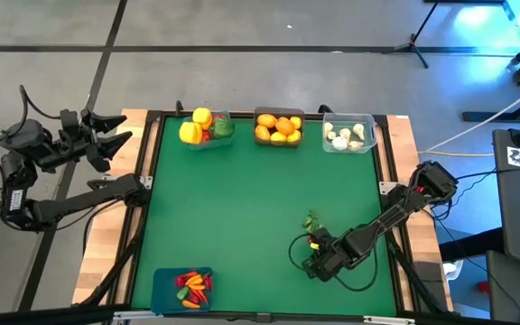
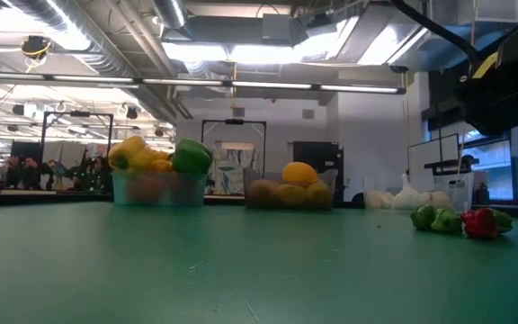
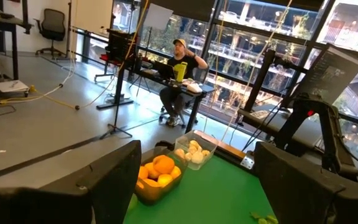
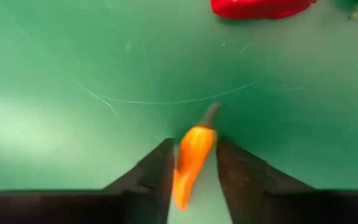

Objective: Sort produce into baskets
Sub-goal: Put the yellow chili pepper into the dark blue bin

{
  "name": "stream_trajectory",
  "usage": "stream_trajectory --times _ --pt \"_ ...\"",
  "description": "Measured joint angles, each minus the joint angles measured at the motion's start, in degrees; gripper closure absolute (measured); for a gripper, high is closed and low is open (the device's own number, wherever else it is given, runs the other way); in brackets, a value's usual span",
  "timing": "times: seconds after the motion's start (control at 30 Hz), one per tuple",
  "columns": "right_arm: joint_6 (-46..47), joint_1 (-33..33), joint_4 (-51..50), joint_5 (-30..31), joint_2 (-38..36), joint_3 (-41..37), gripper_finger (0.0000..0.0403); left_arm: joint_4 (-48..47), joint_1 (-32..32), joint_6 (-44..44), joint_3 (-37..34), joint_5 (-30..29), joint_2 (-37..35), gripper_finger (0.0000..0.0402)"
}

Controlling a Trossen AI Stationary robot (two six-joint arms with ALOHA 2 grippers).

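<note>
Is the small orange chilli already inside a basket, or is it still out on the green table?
Out. The orange chilli lies on the green table, between the right gripper fingers, with no basket wall around it.

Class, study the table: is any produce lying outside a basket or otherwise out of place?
Yes. A few pieces lie loose on the green mat near the right gripper: a small orange chilli between its fingers, a red pepper and green pieces beside it. The rest sits in the four baskets. The left gripper waits off the mat.
</note>
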Motion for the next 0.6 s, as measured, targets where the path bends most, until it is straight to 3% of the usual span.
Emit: stream_trajectory --times 0.33,0.6 --pt "-0.08 0.0 0.25 -0.36 0.2 1.17 0.0392 0.0 0.0 0.04 0.0 -0.02 -0.02 0.0093" --pt "-3.43 -1.17 -0.2 3.59 0.59 8.45 0.0381 0.0 0.0 0.2 0.0 -0.02 -0.02 0.0093"
